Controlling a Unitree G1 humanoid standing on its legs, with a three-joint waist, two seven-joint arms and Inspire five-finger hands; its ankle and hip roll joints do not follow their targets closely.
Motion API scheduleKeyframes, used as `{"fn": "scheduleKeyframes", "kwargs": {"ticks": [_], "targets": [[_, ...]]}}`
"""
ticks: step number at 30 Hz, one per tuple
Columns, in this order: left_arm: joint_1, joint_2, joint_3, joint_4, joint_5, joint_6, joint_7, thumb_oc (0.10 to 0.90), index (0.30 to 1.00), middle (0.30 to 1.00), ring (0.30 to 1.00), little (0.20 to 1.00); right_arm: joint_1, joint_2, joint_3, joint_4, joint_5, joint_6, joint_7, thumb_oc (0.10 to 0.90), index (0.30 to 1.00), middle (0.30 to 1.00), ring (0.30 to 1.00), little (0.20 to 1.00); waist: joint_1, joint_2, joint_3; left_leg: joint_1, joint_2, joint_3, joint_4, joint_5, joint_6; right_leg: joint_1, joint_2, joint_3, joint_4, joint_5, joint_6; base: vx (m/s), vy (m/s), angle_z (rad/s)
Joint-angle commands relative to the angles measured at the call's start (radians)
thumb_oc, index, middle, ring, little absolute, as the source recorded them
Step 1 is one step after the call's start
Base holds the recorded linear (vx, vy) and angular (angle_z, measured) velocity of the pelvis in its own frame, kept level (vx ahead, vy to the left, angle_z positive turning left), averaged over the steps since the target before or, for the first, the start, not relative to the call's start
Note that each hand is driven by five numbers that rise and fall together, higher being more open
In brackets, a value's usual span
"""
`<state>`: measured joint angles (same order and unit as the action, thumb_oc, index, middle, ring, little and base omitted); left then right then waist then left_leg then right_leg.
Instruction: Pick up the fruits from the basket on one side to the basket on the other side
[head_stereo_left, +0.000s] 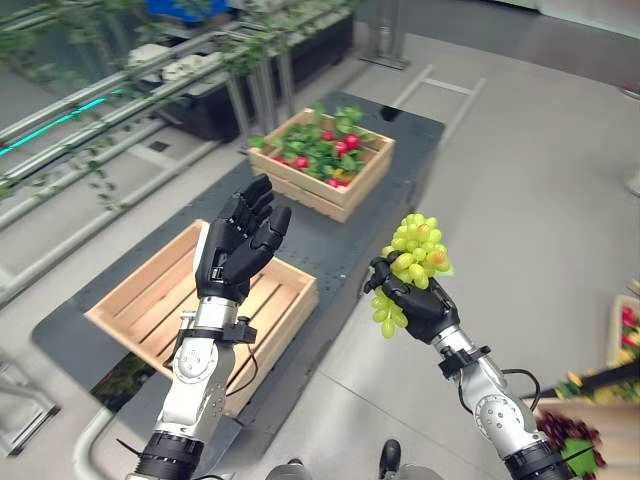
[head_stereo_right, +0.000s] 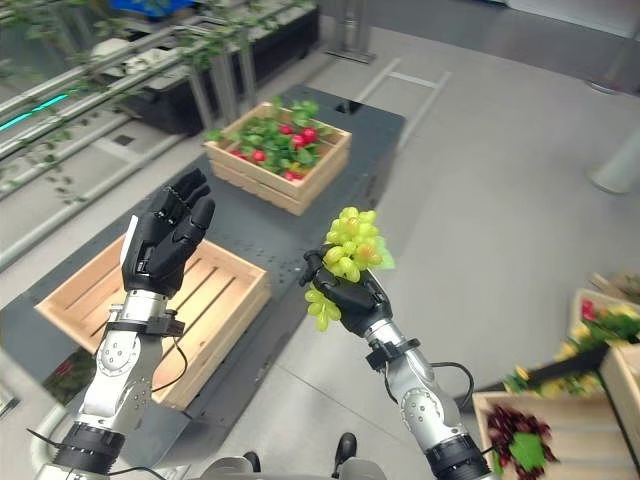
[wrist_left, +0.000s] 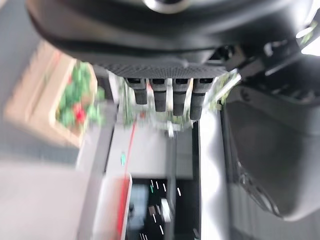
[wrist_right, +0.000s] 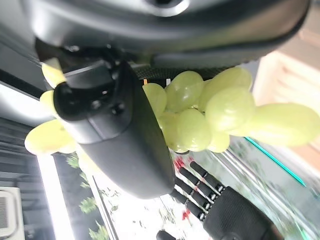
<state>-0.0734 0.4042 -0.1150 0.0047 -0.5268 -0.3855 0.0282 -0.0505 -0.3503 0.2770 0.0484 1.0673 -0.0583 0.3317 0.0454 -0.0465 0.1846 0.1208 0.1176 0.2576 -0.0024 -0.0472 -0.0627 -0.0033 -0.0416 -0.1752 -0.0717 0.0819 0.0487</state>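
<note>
The bunch of green grapes (head_stereo_left: 418, 250) is up in the air, clasped in the right robot hand (head_stereo_left: 425, 305), whose fingers and thumb curl round the lower part of the cluster while a few loose grapes dangle off its left side; in the right wrist view the thumb (wrist_right: 117, 135) lies across the pale green fruit. The bunch hangs over the grey floor (head_stereo_left: 520, 200), just off the right edge of the dark bench (head_stereo_left: 330, 240), between the two crates and apart from both. To the left, the left robot hand (head_stereo_left: 238, 250) is raised above the near wooden crate (head_stereo_left: 150, 295), palm turned toward the grapes, fingers straight and spread, holding nothing; its wrist view shows the fingertips (wrist_left: 160, 97) in a straight row. That near crate sits at the near end of the bench with bare slats inside. At the far end of the same bench stands the far wooden crate (head_stereo_left: 355, 190), packed with green leaves and red fruit (head_stereo_left: 345, 145). The bench is a long, low, dark grey platform with rounded corners, resting on a pale concrete floor. Along the left runs a set of metal rails (head_stereo_left: 120, 130) draped with leafy vines. At the lower right, another wooden box (head_stereo_right: 560, 425) holds dark red fruit and green leaves.
</note>
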Motion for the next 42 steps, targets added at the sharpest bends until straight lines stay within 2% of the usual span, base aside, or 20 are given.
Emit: {"fn": "scheduleKeyframes", "kwargs": {"ticks": [1,6,8,9,11,12,13,15,17,18,20,28,30,32,33,36,37,40,42], "targets": [[-0.092,0.015,-0.025,-0.088,-0.040,-0.091,-0.044,0.800,0.900,0.900,0.900,0.900,-0.062,0.038,-0.095,-0.188,-0.009,-0.126,0.041,0.400,0.300,0.300,0.300,0.300,-0.053,-0.013,-0.098,-0.111,-0.029,-0.006,-0.049,0.063,0.027,0.087,-0.025,0.014,-0.009,-0.070,0.055,-0.07,-0.268,-0.48],[-0.110,0.004,-0.059,-0.078,-0.061,-0.108,-0.064,0.800,0.900,0.900,0.900,0.900,-0.041,0.013,-0.115,-0.212,-0.018,-0.128,0.044,0.400,0.300,0.300,0.300,0.300,-0.087,-0.020,-0.100,-0.123,0.006,-0.006,-0.067,0.092,0.007,0.077,0.019,0.053,-0.016,-0.071,0.028,-0.08,-0.185,-0.22],[-0.119,-0.008,-0.074,-0.073,-0.073,-0.116,-0.069,0.800,0.900,0.900,0.900,0.900,-0.024,0.013,-0.129,-0.228,-0.013,-0.114,0.053,0.400,0.300,0.300,0.300,0.300,-0.101,-0.029,-0.096,-0.136,0.023,-0.037,-0.033,0.085,0.000,0.071,0.034,0.085,-0.016,-0.067,0.017,-0.08,-0.155,-0.29],[-0.115,-0.010,-0.074,-0.079,-0.070,-0.120,-0.061,0.800,0.900,0.900,0.900,0.900,-0.014,0.013,-0.132,-0.234,-0.009,-0.104,0.064,0.400,0.300,0.300,0.300,0.300,-0.103,-0.033,-0.095,-0.141,0.025,-0.071,-0.007,0.077,-0.003,0.069,0.035,0.108,-0.016,-0.062,0.013,-0.03,-0.105,-0.49],[-0.093,-0.012,-0.065,-0.110,-0.060,-0.133,-0.037,0.800,0.900,0.900,0.900,0.900,-0.004,0.009,-0.131,-0.248,0.000,-0.064,0.093,0.400,0.300,0.300,0.300,0.300,-0.088,-0.040,-0.079,-0.144,0.009,-0.206,0.074,0.041,0.000,0.078,0.043,0.184,-0.007,-0.054,0.001,0.02,-0.037,-0.66],[-0.091,-0.012,-0.064,-0.112,-0.059,-0.135,-0.037,0.800,0.900,0.900,0.900,0.900,-0.004,0.008,-0.130,-0.247,0.001,-0.063,0.095,0.400,0.300,0.300,0.300,0.300,-0.088,-0.041,-0.080,-0.147,0.006,-0.214,0.078,0.040,0.001,0.075,0.043,0.189,-0.006,-0.054,0.000,0.03,0.028,-0.85],[-0.078,-0.012,-0.055,-0.125,-0.064,-0.137,-0.032,0.800,0.900,0.900,0.900,0.900,0.002,0.006,-0.123,-0.252,0.009,-0.057,0.102,0.400,0.300,0.300,0.300,0.300,-0.080,-0.038,-0.076,-0.148,-0.019,-0.266,0.093,0.030,0.010,0.074,0.049,0.218,0.004,-0.054,-0.002,0.04,0.069,-1.02],[-0.057,-0.012,-0.050,-0.142,-0.063,-0.147,-0.025,0.800,0.900,0.900,0.900,0.900,0.007,0.008,-0.106,-0.259,0.008,-0.054,0.100,0.400,0.300,0.300,0.300,0.300,-0.071,-0.027,-0.076,-0.134,-0.044,-0.326,0.045,0.044,0.024,0.074,0.060,0.251,0.014,-0.061,-0.005,0.09,0.164,-1.00],[-0.053,-0.011,-0.061,-0.144,-0.087,-0.170,-0.039,0.800,0.900,0.900,0.900,0.900,-0.013,0.019,-0.077,-0.245,-0.004,-0.064,0.076,0.400,0.300,0.300,0.300,0.300,-0.057,-0.007,-0.080,-0.126,-0.079,-0.426,-0.051,0.094,0.027,0.075,0.071,0.280,0.019,-0.073,-0.006,0.10,0.273,-0.92],[-0.055,-0.012,-0.062,-0.144,-0.089,-0.171,-0.042,0.800,0.900,0.900,0.900,0.900,-0.016,0.021,-0.075,-0.243,-0.006,-0.065,0.073,0.400,0.300,0.300,0.300,0.300,-0.056,-0.006,-0.080,-0.127,-0.083,-0.436,-0.057,0.098,0.027,0.075,0.071,0.281,0.019,-0.073,-0.005,0.01,0.222,-0.90],[-0.075,-0.020,-0.077,-0.149,-0.084,-0.174,-0.028,0.800,0.900,0.900,0.900,0.900,-0.051,0.021,-0.044,-0.214,0.000,-0.084,0.081,0.400,0.300,0.300,0.300,0.300,-0.040,0.007,-0.076,-0.142,-0.133,-0.510,-0.037,0.087,0.034,0.051,0.056,0.299,0.039,-0.080,0.011,0.00,0.323,-0.99],[-0.078,-0.004,-0.081,-0.147,-0.133,-0.149,-0.103,0.800,0.900,0.900,0.900,0.900,-0.023,0.020,-0.045,-0.237,0.023,-0.126,0.070,0.400,0.300,0.300,0.300,0.300,-0.055,0.020,-0.084,-0.107,-0.166,-0.406,-0.015,0.016,0.072,0.004,-0.020,0.282,0.108,-0.087,0.066,0.03,0.361,-0.90],[-0.077,-0.002,-0.090,-0.139,-0.124,-0.156,-0.106,0.800,0.900,0.900,0.900,0.900,-0.012,0.029,-0.043,-0.245,0.015,-0.122,0.074,0.400,0.300,0.300,0.300,0.300,-0.067,0.024,-0.080,-0.099,-0.183,-0.369,-0.016,0.003,0.092,-0.031,-0.046,0.290,0.106,-0.048,0.088,-0.04,0.373,-0.40],[-0.082,-0.004,-0.099,-0.134,-0.110,-0.158,-0.098,0.800,0.900,0.900,0.900,0.900,-0.014,0.036,-0.038,-0.243,0.009,-0.119,0.079,0.400,0.300,0.300,0.300,0.300,-0.067,0.024,-0.079,-0.097,-0.186,-0.350,-0.018,0.000,0.096,-0.046,-0.055,0.288,0.099,-0.029,0.098,-0.07,0.263,-0.61],[-0.093,0.003,-0.103,-0.121,-0.082,-0.164,-0.063,0.800,0.900,0.900,0.900,0.900,-0.028,0.037,-0.038,-0.230,0.017,-0.092,0.110,0.400,0.300,0.300,0.300,0.300,-0.064,0.025,-0.077,-0.090,-0.179,-0.308,-0.030,0.001,0.098,-0.071,-0.066,0.248,0.118,-0.021,0.111,-0.10,0.246,-0.72],[-0.105,0.018,-0.096,-0.113,-0.091,-0.168,-0.056,0.800,0.900,0.900,0.900,0.900,-0.056,0.019,-0.045,-0.209,0.034,-0.083,0.133,0.400,0.300,0.300,0.300,0.300,-0.056,0.036,-0.070,-0.088,-0.164,-0.263,-0.044,0.017,0.103,-0.095,-0.046,0.190,0.263,-0.084,0.104,-0.11,0.156,-0.73],[-0.117,0.028,-0.088,-0.119,-0.106,-0.159,-0.043,0.800,0.900,0.900,0.900,0.900,-0.083,-0.010,-0.051,-0.201,0.056,-0.090,0.146,0.400,0.300,0.300,0.300,0.300,-0.049,0.040,-0.066,-0.094,-0.161,-0.235,-0.046,0.025,0.109,-0.117,-0.033,0.147,0.386,-0.110,0.095,-0.11,0.113,-0.68],[-0.124,0.029,-0.074,-0.119,-0.110,-0.149,-0.040,0.800,0.900,0.900,0.900,0.900,-0.098,-0.021,-0.056,-0.198,0.057,-0.096,0.150,0.400,0.300,0.300,0.300,0.300,-0.038,0.032,-0.073,-0.104,-0.163,-0.219,-0.038,0.024,0.115,-0.109,-0.040,0.118,0.420,-0.118,0.084,-0.08,0.055,-0.69],[-0.116,0.023,-0.064,-0.127,-0.108,-0.142,-0.057,0.800,0.900,0.900,0.900,0.900,-0.078,-0.010,-0.065,-0.216,0.020,-0.102,0.156,0.400,0.300,0.300,0.300,0.300,-0.021,0.016,-0.094,-0.120,-0.165,-0.220,-0.032,0.026,0.110,-0.035,-0.061,0.088,0.311,-0.131,0.076,-0.02,-0.059,-0.53]]}}
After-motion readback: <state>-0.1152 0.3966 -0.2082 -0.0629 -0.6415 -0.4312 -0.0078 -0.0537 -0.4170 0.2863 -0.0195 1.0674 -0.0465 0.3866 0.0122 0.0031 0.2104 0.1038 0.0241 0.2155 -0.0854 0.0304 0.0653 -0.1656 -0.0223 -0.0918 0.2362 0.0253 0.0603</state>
